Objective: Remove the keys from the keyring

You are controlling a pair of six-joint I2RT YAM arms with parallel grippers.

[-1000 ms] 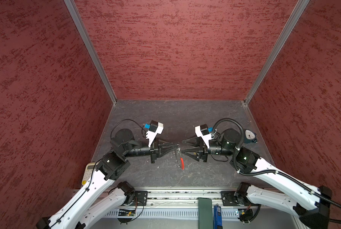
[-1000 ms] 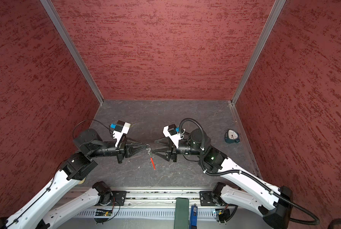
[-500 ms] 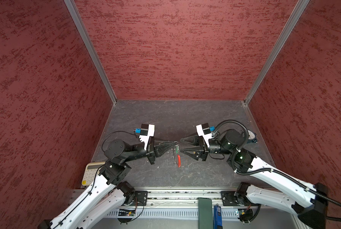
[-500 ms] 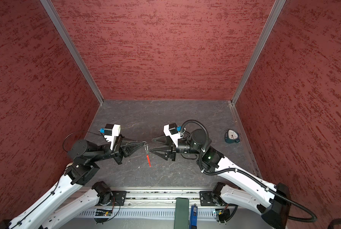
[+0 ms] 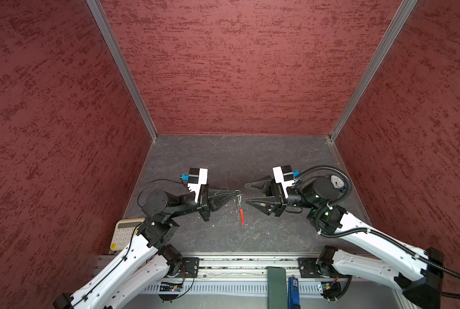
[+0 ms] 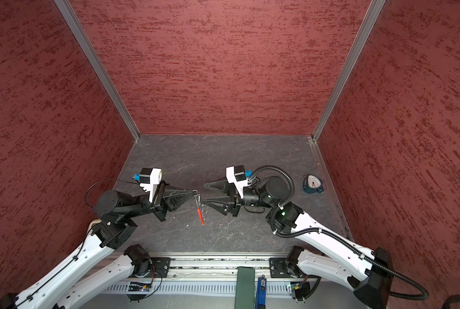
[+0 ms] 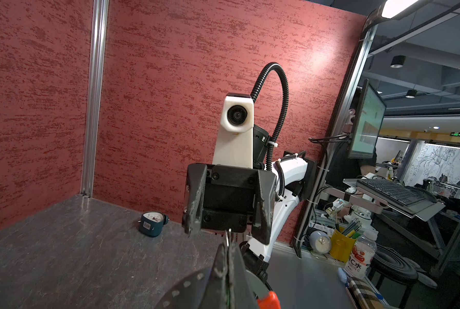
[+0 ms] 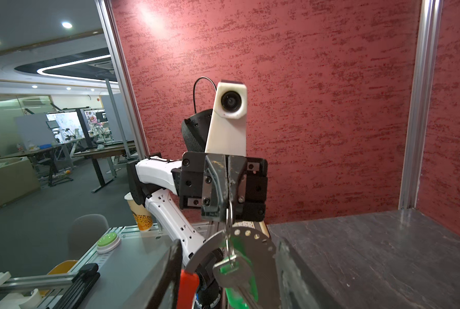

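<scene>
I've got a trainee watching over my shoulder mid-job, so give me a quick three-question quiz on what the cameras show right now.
1. Short answer: which gripper is shut on the keyring?
2. True or false: the right gripper is clamping the green key.
3. Multiple choice: what stands on the right side of the table? A stapler, B small teal clock, C tape roll.
Key: 1 the left gripper; 2 false, its jaws stand open on nothing; 3 B.
</scene>
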